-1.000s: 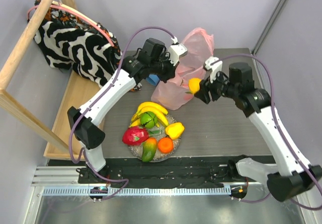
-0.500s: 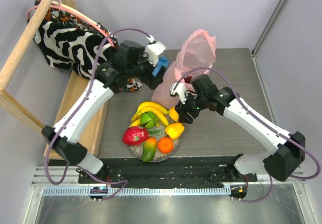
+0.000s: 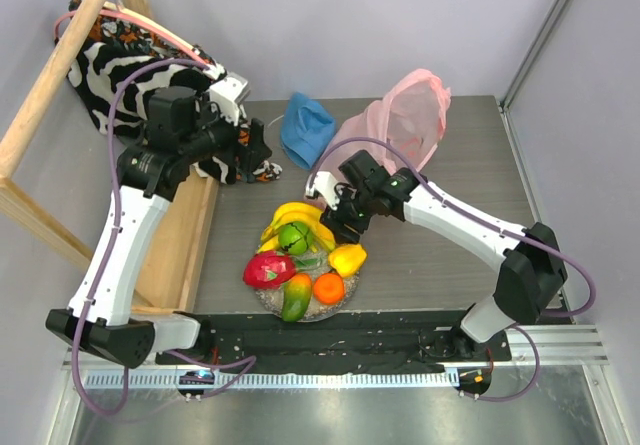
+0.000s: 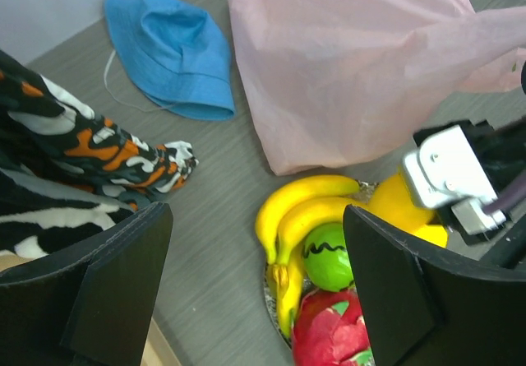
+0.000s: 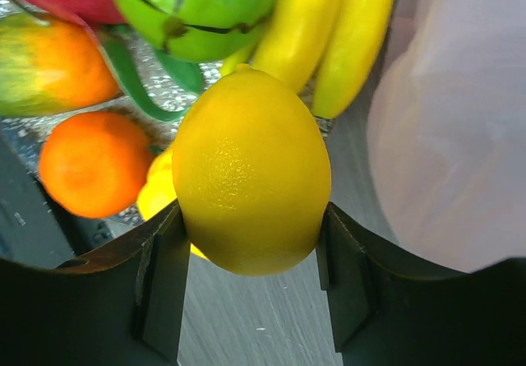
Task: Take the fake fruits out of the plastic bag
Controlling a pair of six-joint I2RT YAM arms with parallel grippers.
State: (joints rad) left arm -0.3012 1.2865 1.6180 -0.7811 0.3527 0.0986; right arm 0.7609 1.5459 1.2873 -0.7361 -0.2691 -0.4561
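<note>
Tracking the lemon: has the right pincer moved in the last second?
Yes. The right pincer, shut on the lemon, has moved left and toward the arms' bases, reaching the far rim of the unmoved fruit plate.

The lemon (image 5: 251, 169) looks glossy and finely dimpled, the plastic bag (image 4: 362, 62) thin, translucent and creased.
</note>
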